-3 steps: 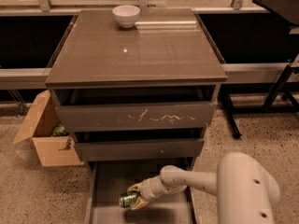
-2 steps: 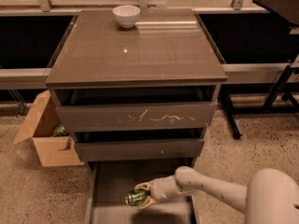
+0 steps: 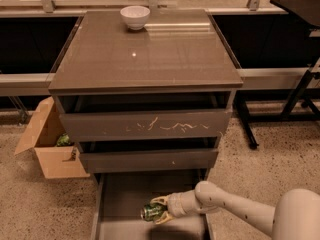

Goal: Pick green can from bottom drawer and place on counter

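Note:
The green can (image 3: 151,212) lies on its side between the fingers of my gripper (image 3: 159,210), held just above the grey floor of the open bottom drawer (image 3: 120,194). The gripper is shut on the can, reaching in from the right on my white arm (image 3: 235,211). The counter (image 3: 150,54) is the glossy grey-brown cabinet top above, well up from the gripper.
A white bowl (image 3: 135,17) stands at the counter's back edge. The scratched-front drawer (image 3: 145,125) and the middle drawer (image 3: 149,159) overhang the bottom drawer. An open cardboard box (image 3: 47,144) stands on the floor to the left. A black table leg (image 3: 295,99) is at the right.
The gripper with the can has moved to the right and slightly up inside the bottom drawer. The arm's white body has shifted right and lower in view.

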Robot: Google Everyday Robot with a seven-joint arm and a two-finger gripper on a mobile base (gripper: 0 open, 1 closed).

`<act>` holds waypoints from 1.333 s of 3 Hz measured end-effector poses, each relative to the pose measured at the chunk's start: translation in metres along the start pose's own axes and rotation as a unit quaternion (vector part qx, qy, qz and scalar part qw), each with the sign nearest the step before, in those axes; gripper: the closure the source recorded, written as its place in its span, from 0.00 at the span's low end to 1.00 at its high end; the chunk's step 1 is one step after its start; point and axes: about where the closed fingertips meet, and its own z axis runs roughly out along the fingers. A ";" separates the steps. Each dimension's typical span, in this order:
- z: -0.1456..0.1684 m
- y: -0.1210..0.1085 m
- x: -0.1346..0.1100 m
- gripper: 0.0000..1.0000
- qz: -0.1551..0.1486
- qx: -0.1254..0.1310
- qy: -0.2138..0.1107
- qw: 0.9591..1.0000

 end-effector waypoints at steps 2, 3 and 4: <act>-0.052 -0.011 -0.041 1.00 -0.027 0.036 0.003 0.999; -0.095 -0.010 -0.084 1.00 -0.053 0.047 0.018 0.997; -0.145 -0.014 -0.138 1.00 -0.094 0.052 0.054 0.993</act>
